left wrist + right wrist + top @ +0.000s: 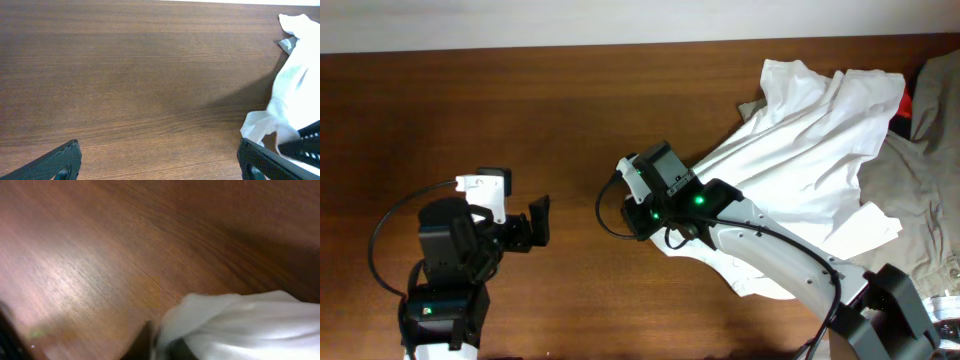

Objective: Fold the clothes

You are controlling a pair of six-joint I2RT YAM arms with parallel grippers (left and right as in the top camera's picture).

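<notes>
The white garment point(810, 150) lies wrinkled and stretched across the right half of the table, pulled toward the middle. My right gripper point(632, 208) is shut on its leading edge near the table's centre; the right wrist view, blurred, shows white cloth point(240, 325) bunched between the dark fingers point(160, 347). My left gripper point(535, 222) is open and empty over bare wood at the left. In the left wrist view its two fingers point(160, 165) stand wide apart, and the white garment point(292, 95) shows at the right edge.
A khaki-grey garment point(920, 210) lies at the right edge, partly under the white one. A small red cloth point(902, 108) peeks out beside it. The brown wooden table point(470, 110) is bare at the left and centre.
</notes>
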